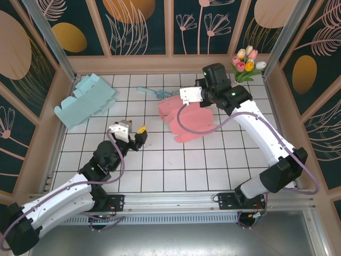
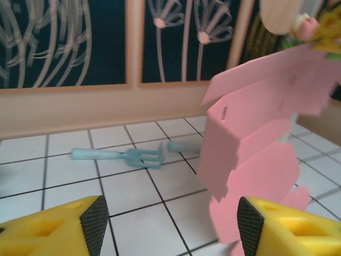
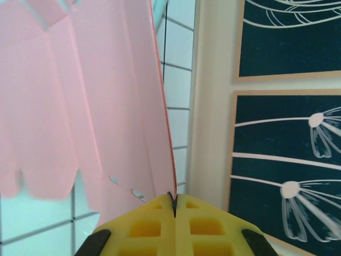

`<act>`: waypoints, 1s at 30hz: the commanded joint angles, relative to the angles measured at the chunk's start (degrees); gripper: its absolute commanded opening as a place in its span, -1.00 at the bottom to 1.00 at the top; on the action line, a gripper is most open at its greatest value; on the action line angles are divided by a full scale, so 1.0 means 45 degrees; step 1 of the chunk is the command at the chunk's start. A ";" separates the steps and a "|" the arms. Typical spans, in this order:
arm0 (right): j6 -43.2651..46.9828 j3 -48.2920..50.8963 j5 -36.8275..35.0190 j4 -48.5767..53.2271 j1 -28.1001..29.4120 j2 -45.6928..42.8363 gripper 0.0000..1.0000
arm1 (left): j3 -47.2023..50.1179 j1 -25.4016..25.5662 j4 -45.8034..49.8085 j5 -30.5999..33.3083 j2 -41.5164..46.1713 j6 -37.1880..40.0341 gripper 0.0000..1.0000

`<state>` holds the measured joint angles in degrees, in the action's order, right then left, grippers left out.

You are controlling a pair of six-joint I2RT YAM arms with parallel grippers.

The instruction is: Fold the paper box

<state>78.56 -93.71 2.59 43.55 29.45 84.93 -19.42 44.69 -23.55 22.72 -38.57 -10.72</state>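
- pink paper box [image 1: 186, 121]: partly formed, right of centre on the tiled table [image 1: 160, 165]; stood up by one panel, likely to steady it for flap folding.
- right gripper [image 3: 174, 201]: pads pressed together, pinching a thin edge of the box; arm reaches far back, wrist bent over it.
- left gripper [image 2: 171, 226]: fingers spread, holding nothing, facing the box; arm low, stretched forward.
- teal box [image 1: 85, 101], teal fork [image 2: 120, 156]: lying well apart.

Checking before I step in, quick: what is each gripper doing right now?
Left gripper: open, holding nothing.
Right gripper: closed on the edge of the pink paper box.
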 commanded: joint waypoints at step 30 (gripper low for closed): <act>-0.0961 -0.2241 0.3942 0.2840 -0.2922 0.5922 -1.00 | -0.3619 -0.4911 -0.2458 -0.4643 -0.7494 -0.1451 0.40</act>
<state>70.91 -105.27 17.12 54.28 16.05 110.85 -32.47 26.37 -30.41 9.87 -67.72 -16.45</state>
